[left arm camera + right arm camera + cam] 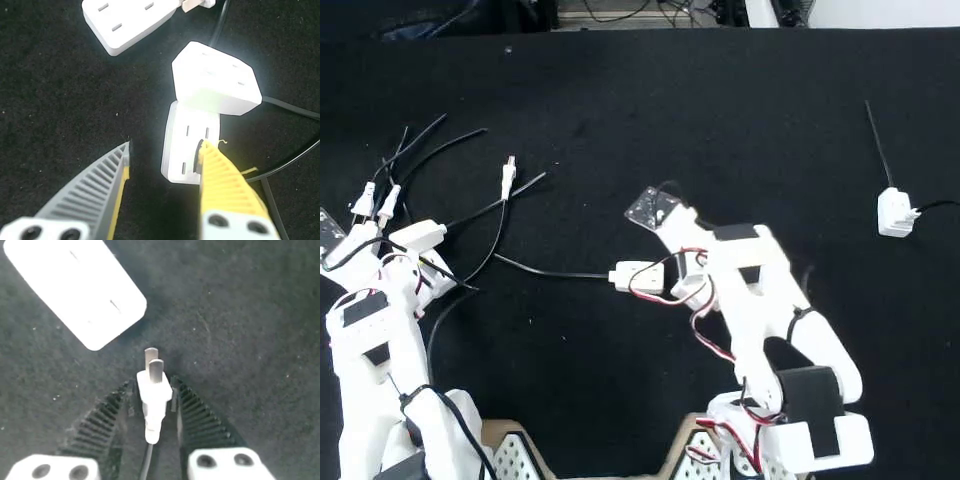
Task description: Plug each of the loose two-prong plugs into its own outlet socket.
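Note:
My right gripper (152,385) is part open around a white two-prong plug (154,390), its prongs pointing at a white outlet block (75,290) a short gap ahead. From above, that block (635,275) lies mid-table just left of the right arm (750,290). My left gripper (165,146) stands open over a cluster of white outlet blocks: one fingertip (210,160) overlaps the slotted block (182,145), with a second block (215,82) and a third (125,22) beyond. Three loose plugs (365,200) (388,205) (508,175) lie at the left.
Black cables (470,215) criss-cross the left of the black table. A white adapter (895,213) with a thin cord lies at the far right. The left arm (375,330) stands at the near left edge.

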`<act>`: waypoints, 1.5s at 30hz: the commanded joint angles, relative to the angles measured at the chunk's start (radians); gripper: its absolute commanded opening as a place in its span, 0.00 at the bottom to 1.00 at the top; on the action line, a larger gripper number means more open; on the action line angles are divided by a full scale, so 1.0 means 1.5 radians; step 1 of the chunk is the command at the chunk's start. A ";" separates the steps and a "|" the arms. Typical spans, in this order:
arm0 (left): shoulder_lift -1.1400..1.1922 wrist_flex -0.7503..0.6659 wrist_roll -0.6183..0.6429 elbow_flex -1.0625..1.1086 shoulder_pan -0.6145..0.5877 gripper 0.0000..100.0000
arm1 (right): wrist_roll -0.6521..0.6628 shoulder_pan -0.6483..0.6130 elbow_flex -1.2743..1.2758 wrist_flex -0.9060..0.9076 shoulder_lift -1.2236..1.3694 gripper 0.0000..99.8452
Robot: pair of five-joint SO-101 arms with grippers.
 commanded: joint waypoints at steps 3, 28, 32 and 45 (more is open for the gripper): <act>-0.012 -0.009 0.005 -0.003 0.007 0.22 | -0.010 -0.015 -0.002 -0.015 -0.010 0.09; -0.010 -0.009 0.005 -0.003 0.007 0.22 | 0.058 0.077 0.030 -0.031 -0.010 0.09; -0.010 -0.009 0.005 -0.003 0.007 0.22 | 0.058 0.078 0.022 -0.029 -0.011 0.01; -0.012 -0.009 0.005 -0.004 0.009 0.22 | 0.047 0.062 -0.033 0.137 -0.184 0.01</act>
